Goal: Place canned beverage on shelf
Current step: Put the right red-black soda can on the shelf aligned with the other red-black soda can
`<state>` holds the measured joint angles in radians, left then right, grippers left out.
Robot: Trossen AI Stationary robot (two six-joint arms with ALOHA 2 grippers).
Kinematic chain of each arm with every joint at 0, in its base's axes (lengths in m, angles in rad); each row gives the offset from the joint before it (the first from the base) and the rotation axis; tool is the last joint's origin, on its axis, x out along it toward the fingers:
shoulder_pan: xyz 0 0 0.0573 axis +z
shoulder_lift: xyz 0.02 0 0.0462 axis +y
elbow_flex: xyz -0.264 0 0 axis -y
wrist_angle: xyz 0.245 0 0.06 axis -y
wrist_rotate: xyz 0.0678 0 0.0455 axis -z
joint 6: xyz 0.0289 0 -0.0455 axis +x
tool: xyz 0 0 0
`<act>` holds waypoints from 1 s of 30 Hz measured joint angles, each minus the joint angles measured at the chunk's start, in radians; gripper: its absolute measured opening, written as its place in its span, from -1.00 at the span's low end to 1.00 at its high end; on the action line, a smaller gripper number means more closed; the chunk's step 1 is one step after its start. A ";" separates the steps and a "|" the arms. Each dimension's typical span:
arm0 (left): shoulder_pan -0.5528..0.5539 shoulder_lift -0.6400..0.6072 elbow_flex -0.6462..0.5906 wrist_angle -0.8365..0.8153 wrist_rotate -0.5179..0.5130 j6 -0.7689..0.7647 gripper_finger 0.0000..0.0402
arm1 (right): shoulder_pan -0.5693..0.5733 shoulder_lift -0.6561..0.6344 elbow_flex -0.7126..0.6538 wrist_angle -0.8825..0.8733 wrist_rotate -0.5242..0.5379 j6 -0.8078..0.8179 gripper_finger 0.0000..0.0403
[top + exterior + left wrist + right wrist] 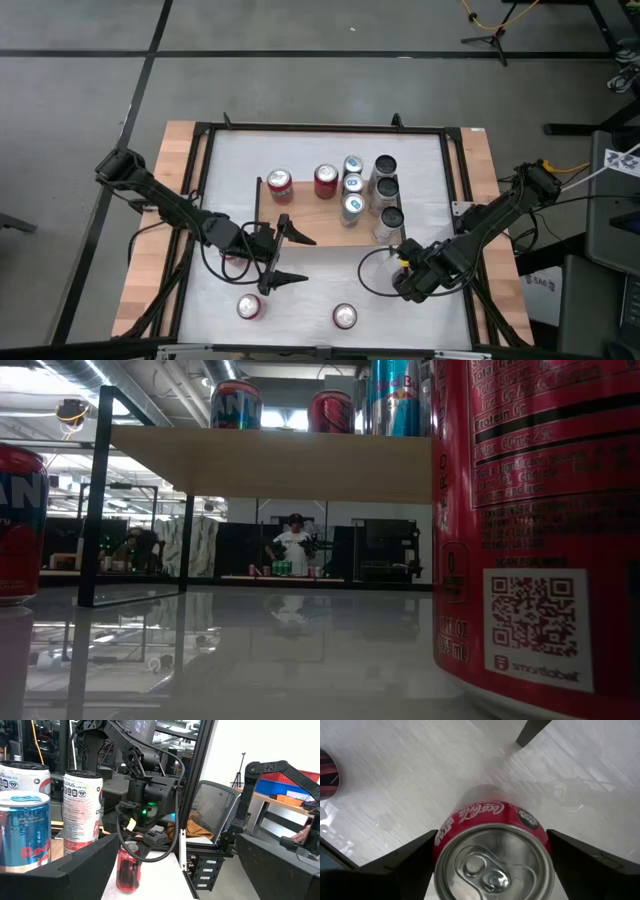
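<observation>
While 8 cans crowd the shelf [300,232], right gripper [492,865] jaws spread around red can [492,855], left gripper [288,255] jaws spread.

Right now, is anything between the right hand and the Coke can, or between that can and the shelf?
Nothing blocks the right hand; its open fingers flank the Coke can. The shelf is crowded with standing cans at its right end. Bare board lies farther left, behind the left hand.
</observation>
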<state>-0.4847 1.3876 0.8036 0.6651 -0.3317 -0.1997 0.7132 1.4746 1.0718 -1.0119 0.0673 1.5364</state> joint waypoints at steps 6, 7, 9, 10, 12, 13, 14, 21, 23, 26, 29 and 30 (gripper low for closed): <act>0.000 0.000 0.000 0.000 0.000 0.000 0.97 | 0.000 0.000 0.000 0.000 0.000 0.000 0.90; 0.000 0.000 0.000 0.000 0.000 0.000 0.97 | 0.000 0.000 0.000 0.000 0.000 0.000 0.92; 0.000 0.000 0.000 0.000 0.000 0.000 0.97 | 0.000 0.000 0.000 0.000 0.000 0.000 0.96; 0.000 0.000 0.000 0.000 0.000 0.000 0.97 | 0.000 0.001 0.000 0.000 0.001 0.000 0.97; 0.000 0.000 0.000 0.000 0.000 0.000 0.97 | 0.000 0.001 0.000 0.000 0.001 0.000 0.98; 0.000 0.000 0.000 0.000 0.000 0.000 0.97 | 0.000 0.001 0.000 0.000 0.000 0.002 0.98; 0.000 0.000 0.000 0.000 0.000 0.000 0.97 | 0.000 0.001 0.000 0.000 0.000 0.007 0.97; 0.000 0.000 0.000 0.000 0.000 0.000 0.97 | 0.000 0.001 0.015 0.006 0.009 0.011 0.95; 0.000 0.000 0.000 0.000 0.000 0.000 0.97 | 0.000 0.000 0.037 -0.005 0.016 0.011 0.95; 0.000 0.000 0.000 0.000 0.000 0.000 0.97 | 0.000 0.000 0.070 -0.048 0.028 0.010 0.95; 0.000 0.000 0.000 0.000 0.000 0.000 0.97 | 0.000 0.000 0.107 -0.093 0.026 0.004 0.95; 0.000 0.000 0.000 0.000 0.000 0.000 0.97 | 0.000 0.000 0.119 -0.109 0.021 0.004 0.95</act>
<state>-0.4847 1.3876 0.8040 0.6651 -0.3317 -0.1997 0.7136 1.4746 1.1905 -1.1208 0.0888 1.5402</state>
